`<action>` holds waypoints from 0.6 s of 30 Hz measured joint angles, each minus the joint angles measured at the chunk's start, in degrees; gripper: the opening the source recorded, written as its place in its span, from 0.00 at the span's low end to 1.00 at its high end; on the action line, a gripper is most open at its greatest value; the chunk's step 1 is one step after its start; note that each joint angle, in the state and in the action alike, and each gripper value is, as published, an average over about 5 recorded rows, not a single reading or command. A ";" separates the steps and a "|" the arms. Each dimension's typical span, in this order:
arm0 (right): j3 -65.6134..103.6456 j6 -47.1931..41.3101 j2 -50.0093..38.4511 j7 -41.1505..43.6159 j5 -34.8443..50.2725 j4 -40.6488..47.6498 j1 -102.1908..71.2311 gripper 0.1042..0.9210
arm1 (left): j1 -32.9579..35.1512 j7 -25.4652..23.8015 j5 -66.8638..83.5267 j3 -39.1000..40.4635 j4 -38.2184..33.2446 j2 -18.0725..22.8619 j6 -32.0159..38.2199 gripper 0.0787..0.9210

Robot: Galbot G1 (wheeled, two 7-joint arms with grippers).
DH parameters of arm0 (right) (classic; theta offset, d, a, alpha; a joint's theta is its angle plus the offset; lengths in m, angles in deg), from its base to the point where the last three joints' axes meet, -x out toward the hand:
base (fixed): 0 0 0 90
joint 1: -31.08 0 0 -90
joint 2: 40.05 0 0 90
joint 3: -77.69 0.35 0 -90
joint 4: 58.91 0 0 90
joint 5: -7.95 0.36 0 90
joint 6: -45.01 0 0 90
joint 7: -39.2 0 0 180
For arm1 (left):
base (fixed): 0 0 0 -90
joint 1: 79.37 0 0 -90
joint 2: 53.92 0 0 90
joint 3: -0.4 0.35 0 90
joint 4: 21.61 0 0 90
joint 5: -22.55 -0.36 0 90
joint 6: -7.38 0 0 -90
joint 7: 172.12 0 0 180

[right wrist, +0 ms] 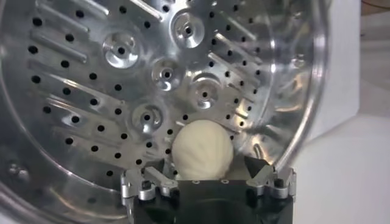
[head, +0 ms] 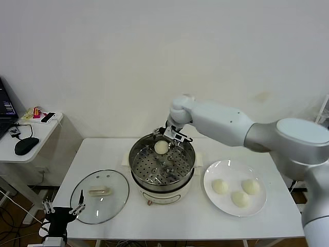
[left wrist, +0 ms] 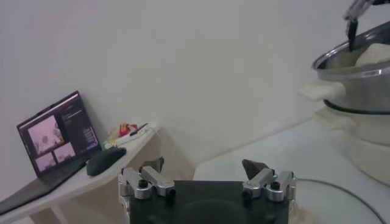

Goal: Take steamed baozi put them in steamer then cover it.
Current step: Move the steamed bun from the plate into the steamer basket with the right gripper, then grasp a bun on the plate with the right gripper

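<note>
I have the right pincer (head: 171, 135) over the far rim of the steamer (head: 162, 165), its fingers spread wide and released, with one baozi (right wrist: 202, 150) lying on the perforated tray just between them, near the wall. Three more baozi (head: 237, 192) wait on the white plate (head: 212, 175) to the steamer's right. The glass cover (head: 100, 196) lies flat on the surface (head: 180, 221) to its left, and my left pincer (head: 64, 209) sits idle and open just beside it. My worry: lifting out carelessly could clip the bun with a fingertip and roll it, or catch the steamer's rim and shift the pot.
</note>
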 measured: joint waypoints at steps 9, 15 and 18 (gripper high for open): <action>-3.86 -14.47 -14.23 1.77 10.56 -14.91 9.15 0.88 | -0.99 -0.55 0.81 0.50 -0.85 -1.43 -0.70 0.88; -6.18 -21.70 -26.22 1.51 13.46 -23.59 10.69 0.88 | -1.67 -0.81 1.31 1.13 -1.05 -2.49 -1.27 0.88; -6.98 -23.84 -31.71 1.58 13.77 -27.02 10.17 0.88 | -1.85 -0.88 1.55 1.27 -1.06 -3.06 -1.49 0.88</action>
